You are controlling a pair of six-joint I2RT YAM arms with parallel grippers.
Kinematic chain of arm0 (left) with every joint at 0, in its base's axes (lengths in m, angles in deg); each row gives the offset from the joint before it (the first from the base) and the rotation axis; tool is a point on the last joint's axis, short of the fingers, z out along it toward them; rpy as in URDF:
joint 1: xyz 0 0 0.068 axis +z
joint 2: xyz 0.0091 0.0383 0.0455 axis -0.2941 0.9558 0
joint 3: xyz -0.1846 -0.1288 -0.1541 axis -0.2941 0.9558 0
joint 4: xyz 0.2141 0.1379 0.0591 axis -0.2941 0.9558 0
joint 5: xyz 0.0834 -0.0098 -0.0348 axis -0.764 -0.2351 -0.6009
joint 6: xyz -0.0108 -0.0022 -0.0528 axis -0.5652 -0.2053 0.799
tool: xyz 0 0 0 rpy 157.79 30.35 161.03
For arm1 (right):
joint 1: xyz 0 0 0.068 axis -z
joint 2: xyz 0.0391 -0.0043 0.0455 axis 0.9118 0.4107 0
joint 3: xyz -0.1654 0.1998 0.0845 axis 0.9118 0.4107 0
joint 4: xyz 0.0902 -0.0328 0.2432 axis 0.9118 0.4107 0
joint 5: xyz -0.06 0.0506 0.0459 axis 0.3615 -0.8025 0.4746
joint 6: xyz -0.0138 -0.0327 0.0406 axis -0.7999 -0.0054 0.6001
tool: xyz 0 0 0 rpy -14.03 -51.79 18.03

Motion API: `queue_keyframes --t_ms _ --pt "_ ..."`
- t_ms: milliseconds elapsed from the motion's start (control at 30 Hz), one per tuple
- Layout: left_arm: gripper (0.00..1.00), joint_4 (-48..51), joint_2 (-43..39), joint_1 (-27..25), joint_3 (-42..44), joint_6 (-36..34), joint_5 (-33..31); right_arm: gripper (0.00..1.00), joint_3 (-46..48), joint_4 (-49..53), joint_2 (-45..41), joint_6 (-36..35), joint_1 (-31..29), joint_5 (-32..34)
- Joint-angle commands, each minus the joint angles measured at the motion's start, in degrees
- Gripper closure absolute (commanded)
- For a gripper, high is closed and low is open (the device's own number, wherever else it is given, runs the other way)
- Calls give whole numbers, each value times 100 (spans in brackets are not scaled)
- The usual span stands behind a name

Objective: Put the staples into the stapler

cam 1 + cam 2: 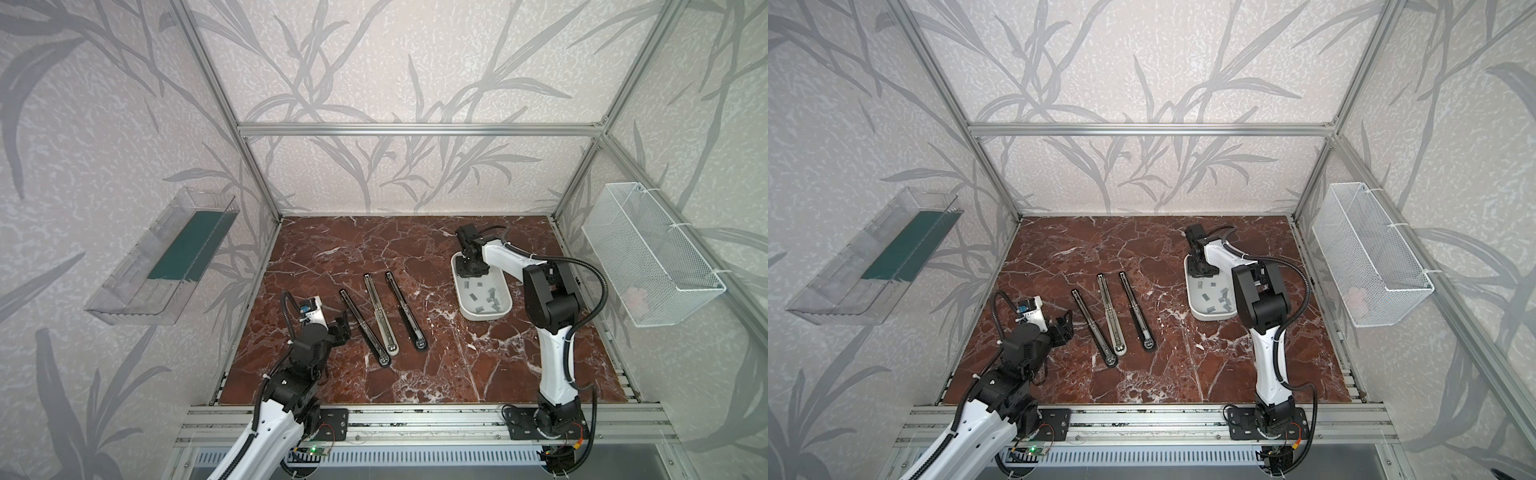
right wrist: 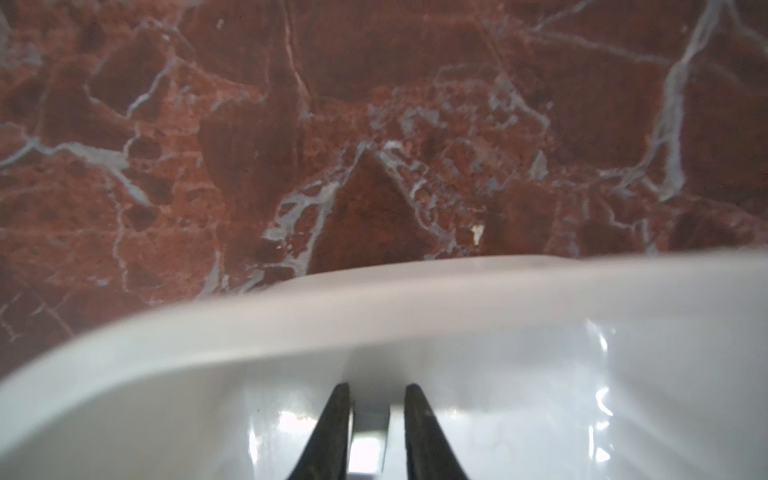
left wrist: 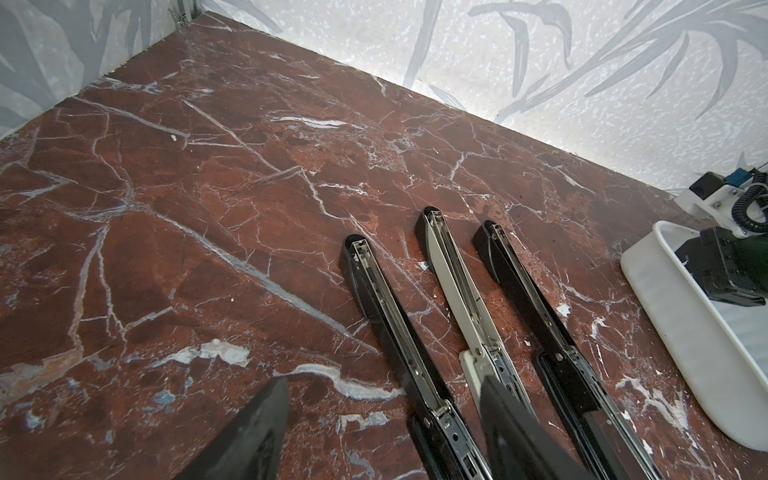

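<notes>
1. In a top view the left arm (image 1: pixel 270 419) stands nearest. Its left claw (image 1: pixel 338 328), jaws apart and empty, hangs just left of the leftmost stapler.
2. Three staplers (image 1: pixel 379 311) lie opened flat on the bench (image 1: pixel 332 249), two black and one white. They are nearly parallel, long axes running front to back, between the arms and nearer the left one.
3. To their right, one white tray (image 1: pixel 456 286) holds the staples (image 1: pixel 473 296), about seven loose grey pieces. The right claw (image 1: pixel 469 270) points down into its far end.
4. The left wrist view shows all three rails, which look unloaded.
5. In the right wrist view one strip (image 2: pixel 368 436) sits between the close-set fingers (image 2: pixel 336 428). Whether they pinch it, I cannot tell.
6. The carry would likely run leftward from the tray, and the strip must line up with a rail.
</notes>
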Motion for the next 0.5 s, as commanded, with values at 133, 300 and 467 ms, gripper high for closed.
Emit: queue_keyframes --t_ms 133,300,467 --pt "26 45 -14 38 59 69 -133 83 119 135 -29 41 24 -93" --pt "26 52 -19 34 56 72 -122 78 264 125 -120 73 10 -118" --pt "26 62 -45 37 62 73 -113 77 363 89 -173 86 15 -104"
